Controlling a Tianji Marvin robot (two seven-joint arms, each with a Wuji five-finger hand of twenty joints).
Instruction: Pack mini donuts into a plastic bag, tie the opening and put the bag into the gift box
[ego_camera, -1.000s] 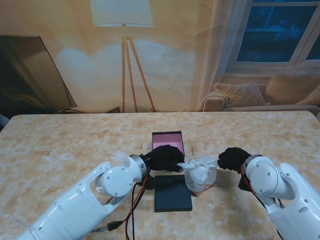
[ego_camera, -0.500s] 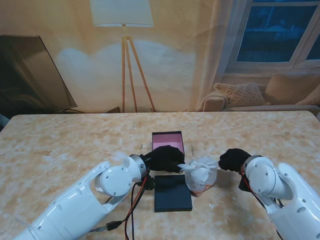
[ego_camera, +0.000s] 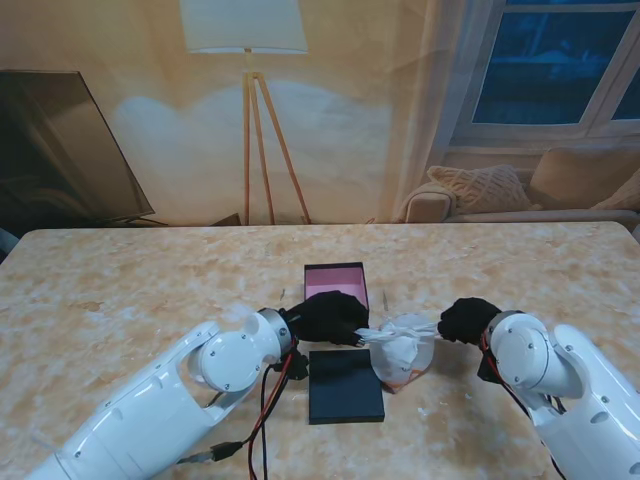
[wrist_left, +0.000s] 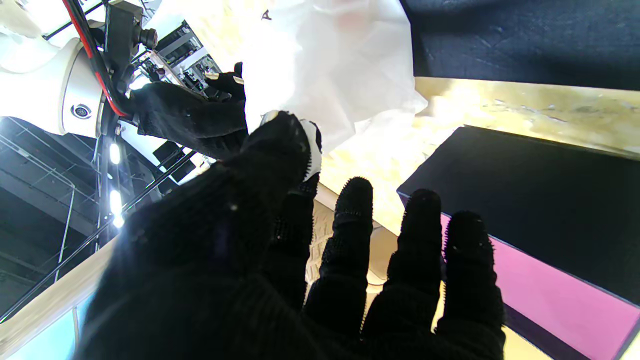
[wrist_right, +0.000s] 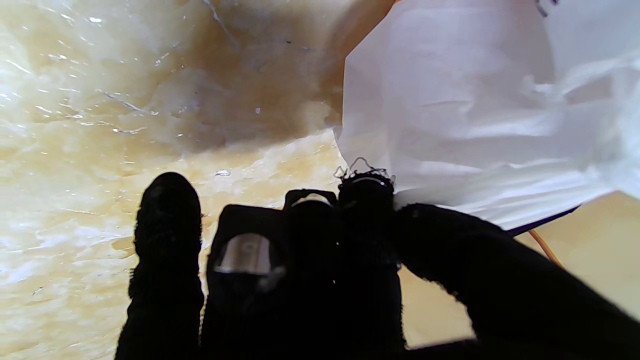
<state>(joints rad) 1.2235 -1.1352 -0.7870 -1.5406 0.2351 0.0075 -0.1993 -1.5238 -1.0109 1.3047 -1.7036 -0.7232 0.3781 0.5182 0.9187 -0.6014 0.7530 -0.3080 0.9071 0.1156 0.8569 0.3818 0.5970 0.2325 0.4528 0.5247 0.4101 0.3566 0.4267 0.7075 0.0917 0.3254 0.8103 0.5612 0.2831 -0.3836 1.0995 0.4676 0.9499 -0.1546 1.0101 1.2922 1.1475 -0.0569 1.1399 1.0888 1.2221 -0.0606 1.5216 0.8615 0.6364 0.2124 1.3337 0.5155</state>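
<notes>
A translucent white plastic bag (ego_camera: 402, 352) with an orange-brown mass inside sits on the table between both black-gloved hands. My left hand (ego_camera: 329, 317) pinches the bag's left tail between thumb and forefinger; its other fingers (wrist_left: 415, 235) stay spread. My right hand (ego_camera: 467, 319) grips the right tail, and the plastic (wrist_right: 480, 115) bunches against its thumb. The gift box (ego_camera: 337, 283), black with a pink inside, stands open just beyond my left hand. Its black lid (ego_camera: 345, 385) lies flat, nearer to me, beside the bag. No separate donuts can be made out.
The marble-patterned table (ego_camera: 130, 290) stretches wide on both sides. Red and black cables (ego_camera: 268, 400) hang from my left forearm near the lid. A floor lamp, a sofa and a window stand behind the table's far edge.
Almost nothing moved. The two tails stay stretched between my hands, and the bag keeps its place.
</notes>
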